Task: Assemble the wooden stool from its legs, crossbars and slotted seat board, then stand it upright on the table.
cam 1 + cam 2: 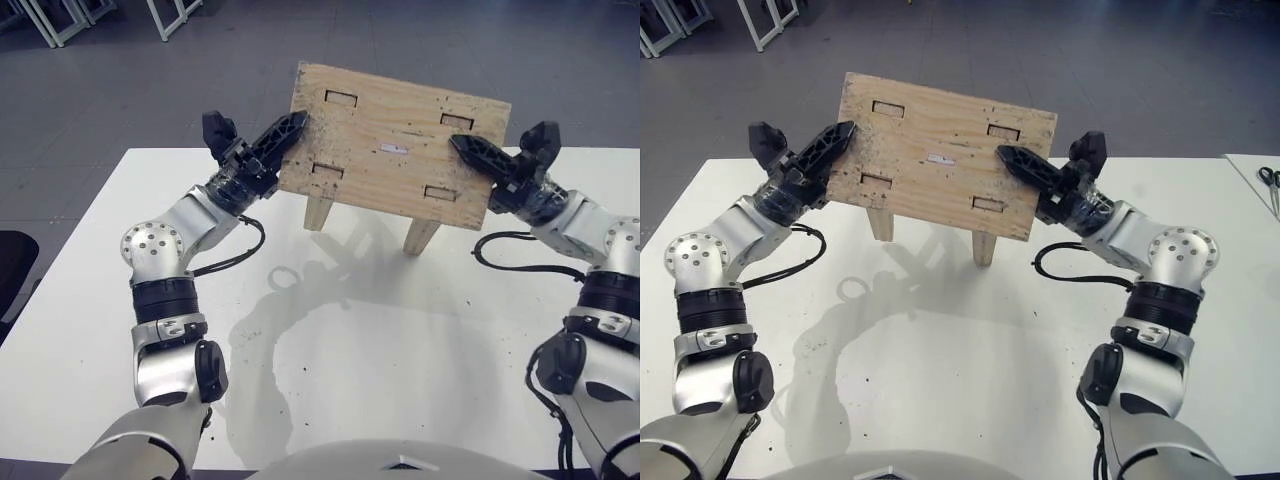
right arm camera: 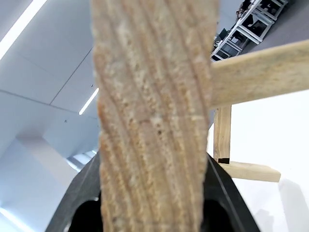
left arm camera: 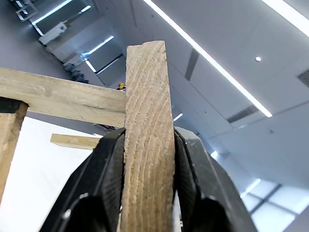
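A: Where is the stool?

B: Near the desk's (image 1: 350,380) far edge, about midway along it. It looks fully assembled. The seat board (image 1: 395,150) is on top with its slots facing up, and two legs (image 1: 318,213) show beneath its near side.

A: And the grippers?

B: Each is closed on one short end of the seat board. The left gripper (image 1: 295,128) pinches the left end and the right gripper (image 1: 462,147) the right end. In the left wrist view the board's edge sits tight between the fingers (image 3: 108,179), with a crossbar (image 3: 63,96) beyond it.

A: What does the coming move turn on?

B: The board's long axis. It runs from one gripper straight to the other, roughly along the desk's far edge, but skewed so the right end lies a little nearer the robot. The stool hangs between the arms, so neither is nearer. My guess is that both must lower together and bring the board level. I cannot tell whether the feet already touch the desk.
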